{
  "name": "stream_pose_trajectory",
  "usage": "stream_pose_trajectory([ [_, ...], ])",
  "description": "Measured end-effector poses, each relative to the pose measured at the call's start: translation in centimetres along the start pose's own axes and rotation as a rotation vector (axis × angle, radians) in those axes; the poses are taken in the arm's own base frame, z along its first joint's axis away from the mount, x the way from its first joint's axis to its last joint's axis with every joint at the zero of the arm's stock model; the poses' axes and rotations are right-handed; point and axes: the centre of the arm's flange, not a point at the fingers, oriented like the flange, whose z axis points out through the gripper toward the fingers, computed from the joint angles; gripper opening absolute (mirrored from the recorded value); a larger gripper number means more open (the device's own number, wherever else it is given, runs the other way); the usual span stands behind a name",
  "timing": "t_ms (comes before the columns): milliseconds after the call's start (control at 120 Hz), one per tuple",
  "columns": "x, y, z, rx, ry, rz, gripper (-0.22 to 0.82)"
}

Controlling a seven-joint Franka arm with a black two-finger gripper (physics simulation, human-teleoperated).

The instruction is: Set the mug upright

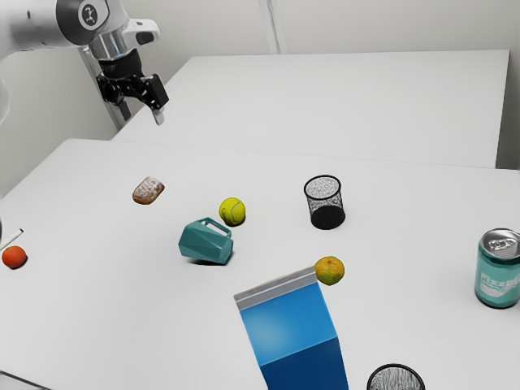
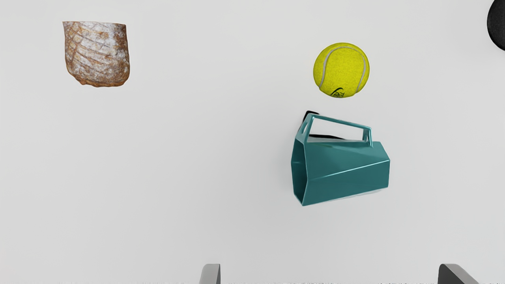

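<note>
A white worktop (image 1: pixel 422 211) runs across the room, its far edge crossing the exterior view. A white robot arm (image 1: pixel 41 24) reaches in from the exterior view's left, its black end effector (image 1: pixel 141 114) raised, fingers spread apart and holding nothing. A blue carton (image 1: pixel 292 325) is well in from the far edge. A teal drink can (image 1: pixel 498 272) stands toward the worktop's right side in the exterior view. The teal mug (image 1: pixel 205 242) lies on its side between carton and far edge, its mouth facing the bread's side, its handle toward the tennis ball. A black mesh cup (image 1: pixel 325 203) stands nearer the far edge. Bread (image 1: pixel 148 191) lies toward the far left corner; the tennis ball (image 1: pixel 232 211) is just beside the mug. A yellowish fruit (image 1: pixel 330 270) sits by the carton's top; a small orange ball (image 1: pixel 14 257) rests near the left edge.
</note>
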Motion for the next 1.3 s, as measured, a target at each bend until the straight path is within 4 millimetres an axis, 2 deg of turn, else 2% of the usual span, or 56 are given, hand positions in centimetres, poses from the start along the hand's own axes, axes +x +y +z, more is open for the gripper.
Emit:
stream_pose_trajectory([
  [200, -0.1, 0.1, 0.3, -0.005, -0.011, 0.005, 0.6],
  [308, -0.1, 0.4, 1.6, -0.02, -0.038, 0.011, 0.6],
  [358, -0.4, -0.3, 2.5, -0.049, -0.054, -0.002, 0.6],
  [500, -2.5, -5.7, 7.4, -0.253, -0.113, -0.106, 0.6],
  [592, -3.5, -6.9, 11.2, -0.391, -0.136, -0.127, 0.6],
  [683, -4.8, -7.0, 15.9, -0.515, -0.155, -0.135, 0.6],
  [758, -5.2, -7.0, 18.6, -0.585, -0.133, -0.132, 0.6],
  [825, -4.7, -6.7, 20.2, -0.624, -0.095, -0.118, 0.6],
  [1042, -2.3, -6.9, 27.2, -0.723, -0.029, -0.103, 0.6],
  [1142, -1.7, -6.4, 29.2, -0.754, 0.002, -0.082, 0.6],
  [1300, -2.2, -5.4, 32.5, -0.812, 0.0, -0.089, 0.6],
])
